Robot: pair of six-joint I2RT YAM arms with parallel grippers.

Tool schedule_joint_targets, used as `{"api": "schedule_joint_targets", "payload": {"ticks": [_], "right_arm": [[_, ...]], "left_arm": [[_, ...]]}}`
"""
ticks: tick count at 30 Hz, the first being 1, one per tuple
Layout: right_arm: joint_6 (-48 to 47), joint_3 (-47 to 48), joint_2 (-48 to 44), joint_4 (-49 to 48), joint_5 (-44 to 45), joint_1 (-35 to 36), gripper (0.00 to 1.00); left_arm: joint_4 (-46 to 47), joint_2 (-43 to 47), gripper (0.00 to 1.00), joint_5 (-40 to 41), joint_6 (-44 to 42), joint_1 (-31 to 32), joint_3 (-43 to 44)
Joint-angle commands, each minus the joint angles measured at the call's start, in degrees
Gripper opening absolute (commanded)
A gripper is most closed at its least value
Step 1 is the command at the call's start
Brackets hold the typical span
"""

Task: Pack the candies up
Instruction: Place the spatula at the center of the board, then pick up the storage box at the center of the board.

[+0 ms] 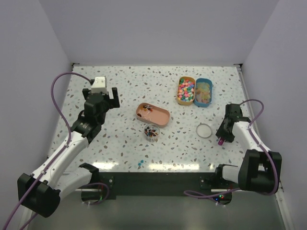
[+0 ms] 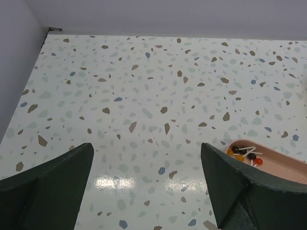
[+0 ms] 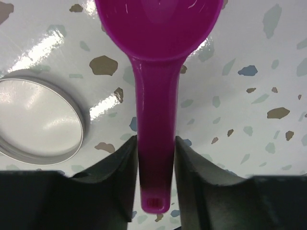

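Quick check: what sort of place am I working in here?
Probably a lab test cell, not a home: bare white walls enclose a speckled tabletop, with an orange tray of pastel candies staged on it.

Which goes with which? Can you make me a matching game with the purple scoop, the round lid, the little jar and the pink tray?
Things:
1. purple scoop
2. round lid
3. little jar
4. pink tray

Places or states:
A. has lollipops in it
B. handle sits between the right fingers
C. has dark mixed candies in it
D. lies flat on the table beside the scoop

Right pairs: 1-B, 2-D, 3-C, 4-A.
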State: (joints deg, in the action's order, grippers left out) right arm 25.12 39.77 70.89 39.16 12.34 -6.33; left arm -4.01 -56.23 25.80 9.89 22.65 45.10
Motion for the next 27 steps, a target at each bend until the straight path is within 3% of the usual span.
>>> {"api": "schedule_joint_targets", "payload": {"ticks": [1, 4, 11, 13, 14, 17, 19, 27], "right_arm": [[3.0, -0.6, -1.0, -2.6, 2.0, -0.4, 0.44], [3.2, -0.7, -1.1, -2.4, 1.5, -0.4, 0.57], [1.5, 1.4, -5.2, -0.4, 2.0, -0.4, 0.64], [-2.2, 3.5, -7.1, -1.4, -4.0, 0.1, 0.67], [-3.3, 4.1, -7.8, -2.7, -6.3, 0.6, 0.80], [-4.9, 7.7, -7.2, -4.2, -7.6, 6.2, 0.78], [-7.4, 11.6, -3.7, -4.5, -3.7, 14.7, 0.77], [-18.8, 26.0, 15.1, -16.5, -13.6, 30.3, 0.72]], "left_arm": [[2.8, 0.9, 0.99, 0.6, -0.7, 0.5, -0.3], [2.9, 0.9, 0.99, 0.9, -0.7, 0.5, -0.4], [2.9, 0.7, 0.99, 0.8, -0.7, 0.5, -0.3], [2.9, 0.5, 0.99, 0.4, -0.6, 0.5, -0.2], [2.9, 0.3, 0.99, -0.1, -0.6, 0.5, -0.1], [3.0, 0.2, 0.99, -0.3, -0.4, 0.5, -0.1], [2.9, 0.2, 0.99, -0.3, -0.5, 0.5, -0.3], [3.0, 0.0, 0.99, -1.3, -0.2, 0.5, -0.4]]}}
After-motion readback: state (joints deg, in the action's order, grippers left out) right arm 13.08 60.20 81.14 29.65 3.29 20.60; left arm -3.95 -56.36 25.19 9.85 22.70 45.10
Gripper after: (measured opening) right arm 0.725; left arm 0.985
